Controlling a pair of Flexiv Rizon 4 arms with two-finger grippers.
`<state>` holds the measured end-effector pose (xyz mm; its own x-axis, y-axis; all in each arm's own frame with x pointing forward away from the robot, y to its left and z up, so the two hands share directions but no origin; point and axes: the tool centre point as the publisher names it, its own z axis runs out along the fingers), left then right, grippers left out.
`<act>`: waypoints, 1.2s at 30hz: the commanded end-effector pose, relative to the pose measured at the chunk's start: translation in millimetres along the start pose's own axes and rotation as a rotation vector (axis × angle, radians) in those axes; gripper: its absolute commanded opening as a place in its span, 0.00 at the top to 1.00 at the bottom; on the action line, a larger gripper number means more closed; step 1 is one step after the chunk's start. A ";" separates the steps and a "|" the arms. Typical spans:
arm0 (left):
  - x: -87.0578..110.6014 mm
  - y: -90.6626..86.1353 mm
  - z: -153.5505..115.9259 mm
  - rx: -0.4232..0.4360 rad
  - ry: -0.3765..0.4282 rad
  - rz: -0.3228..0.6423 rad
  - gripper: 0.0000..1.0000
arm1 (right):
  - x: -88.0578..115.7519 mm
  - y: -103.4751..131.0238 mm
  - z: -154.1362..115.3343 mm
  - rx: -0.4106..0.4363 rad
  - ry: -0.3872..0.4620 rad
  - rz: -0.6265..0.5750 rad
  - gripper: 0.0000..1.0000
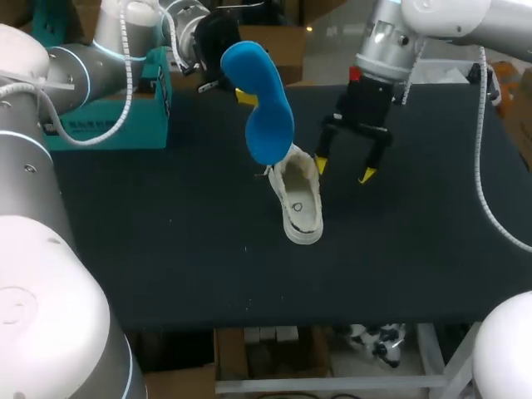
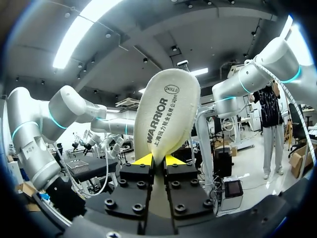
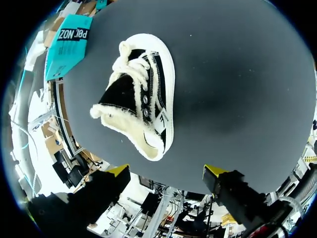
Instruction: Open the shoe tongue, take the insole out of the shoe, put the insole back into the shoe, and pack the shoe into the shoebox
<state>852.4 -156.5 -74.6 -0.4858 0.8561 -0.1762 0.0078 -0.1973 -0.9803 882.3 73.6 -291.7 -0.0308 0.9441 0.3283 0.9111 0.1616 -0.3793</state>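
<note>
Head view: the insole [image 1: 259, 100] is up in the air, its lower end just over the shoe [image 1: 298, 195] that rests on the table [image 1: 166, 249]. My left gripper [image 2: 158, 159] is clenched on the insole's narrow middle. My right gripper [image 1: 342, 169] hangs near the shoe, released, holding nothing. The shoebox [image 1: 116, 125] stands well apart.

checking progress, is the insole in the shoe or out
Out. The left gripper is shut on the insole, up in the air; the shoe lies below without it.
</note>
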 end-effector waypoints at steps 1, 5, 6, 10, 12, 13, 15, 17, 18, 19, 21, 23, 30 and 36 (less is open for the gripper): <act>10.4 -0.4 11.4 -0.047 -0.044 0.002 1.00 | 5.8 6.7 -4.2 0.057 0.138 0.061 0.00; 11.4 4.6 11.4 -0.058 -0.045 -0.003 1.00 | 4.0 4.1 -1.6 -0.036 0.275 0.095 0.00; 11.4 5.2 11.3 -0.059 -0.045 -0.004 1.00 | 3.5 3.6 -1.5 -0.044 0.283 0.099 0.00; 12.6 6.9 13.9 -0.087 -0.053 -0.001 1.00 | -1.0 -3.5 -1.7 -0.098 0.354 0.142 0.00; 13.3 7.7 15.9 -0.103 -0.054 0.007 1.00 | -0.9 -8.4 -3.3 -0.126 0.356 0.189 0.00; 13.4 8.5 17.2 -0.112 -0.052 0.010 1.00 | 0.2 -10.7 -4.4 -0.145 0.378 0.202 0.00; 13.0 10.7 20.6 -0.139 -0.056 0.013 1.00 | 1.4 -13.0 -5.7 -0.150 0.386 0.220 0.00; 13.5 13.5 23.9 -0.170 -0.059 0.015 1.00 | 1.4 -13.0 -5.7 -0.150 0.386 0.220 0.00; 14.3 15.3 25.0 -0.185 -0.060 0.016 1.00 | 1.4 -13.0 -5.7 -0.150 0.386 0.220 0.00; 15.2 17.0 25.8 -0.202 -0.059 0.017 1.00 | 1.4 -13.0 -5.7 -0.150 0.386 0.220 0.00; 17.4 21.2 27.6 -0.240 -0.057 0.020 1.00 | 1.4 -13.0 -5.7 -0.150 0.386 0.220 0.00; 18.8 24.7 30.4 -0.284 -0.065 0.019 1.00 | 1.4 -13.0 -5.7 -0.150 0.386 0.220 0.00; 23.9 36.2 37.3 -0.369 -0.063 0.037 1.00 | 4.3 -10.2 -5.9 -0.102 0.500 0.295 0.00; 28.3 45.3 41.3 -0.487 -0.035 0.092 1.00 | 10.5 -15.4 -0.7 0.058 0.621 0.498 0.00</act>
<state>813.7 -160.8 -121.2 -0.4858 0.8385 -0.2468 0.3308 -0.0850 -0.9399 869.6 83.8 -276.5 0.4963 0.6617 0.5620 0.8329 -0.1804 -0.5231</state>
